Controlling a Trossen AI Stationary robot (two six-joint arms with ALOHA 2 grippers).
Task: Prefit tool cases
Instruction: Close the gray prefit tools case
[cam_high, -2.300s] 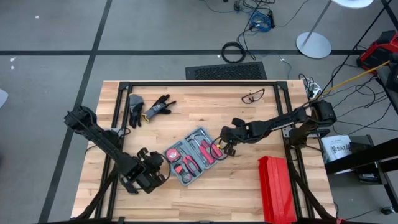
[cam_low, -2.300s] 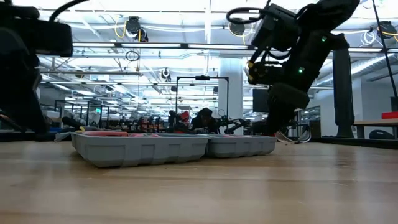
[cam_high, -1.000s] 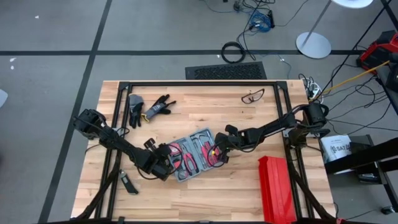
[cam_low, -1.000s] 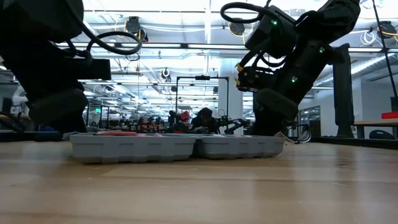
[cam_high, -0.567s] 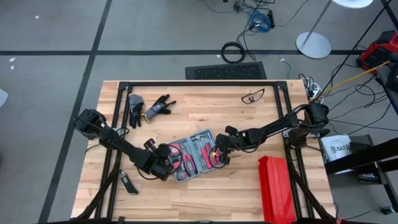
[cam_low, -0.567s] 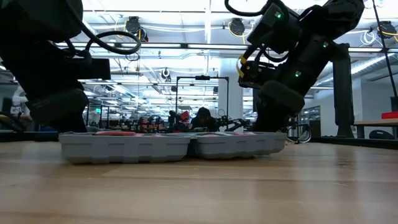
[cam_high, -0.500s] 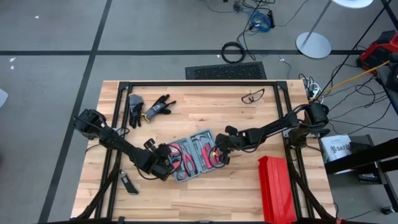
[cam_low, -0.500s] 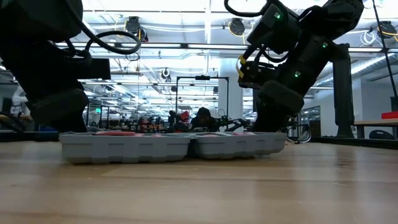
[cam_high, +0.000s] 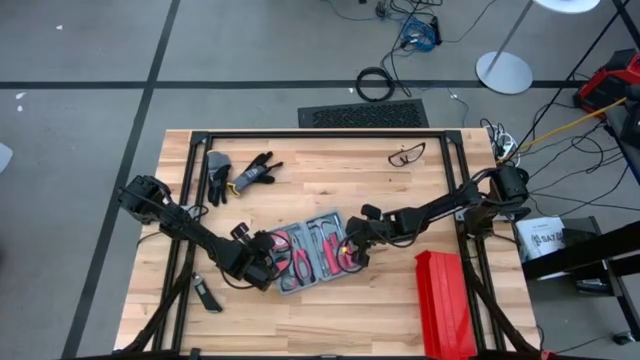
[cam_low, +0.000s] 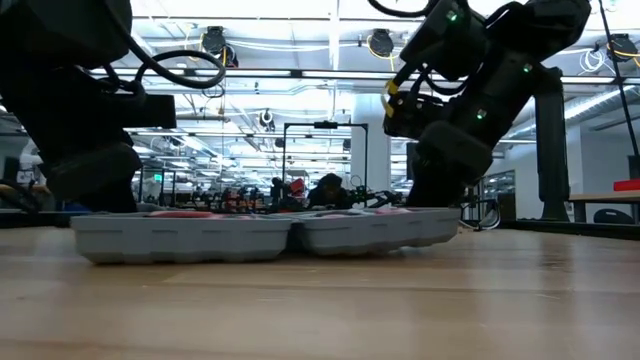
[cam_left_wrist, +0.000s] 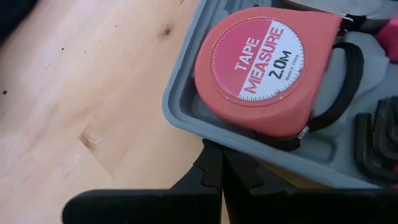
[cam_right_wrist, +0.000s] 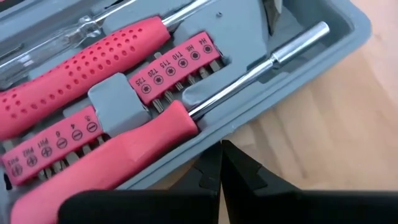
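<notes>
The blue-grey tool case (cam_high: 312, 255) lies open on the table, with pink-handled tools in its grey slots. In the low view the case (cam_low: 260, 232) rests on its left half's bottom. My left gripper (cam_high: 264, 263) is shut at the case's left end, beside the pink tape measure (cam_left_wrist: 261, 68). My right gripper (cam_high: 353, 247) is shut at the case's right end, beside the pink screwdriver (cam_right_wrist: 118, 155). In the wrist views, the left gripper (cam_left_wrist: 214, 152) and the right gripper (cam_right_wrist: 219, 149) each stand tip-first at the case's rim. My left gripper touches the outer rim of the case (cam_left_wrist: 196, 127) with its shut fingertips, just below the tape measure's slot. It comes in low from the table's left side. That half stays flat on the wood. My right gripper touches the case's rim (cam_right_wrist: 208, 163) with its shut fingertips, next to the screwdriver's handle. It comes in low from the table's right side. That half is tipped up a little at its outer end.
A long red ribbed box (cam_high: 440, 300) stands near the right near corner. Work gloves (cam_high: 240, 172) and safety glasses (cam_high: 407, 153) lie toward the far edge. A small dark tool (cam_high: 206, 296) lies near the left near corner. Bare wood lies between the case and the far edge.
The case has slid and turned a little on the table, between the two shut grippers. Its left end now shows farther left in the low view. Both grippers have stayed shut at its ends.
</notes>
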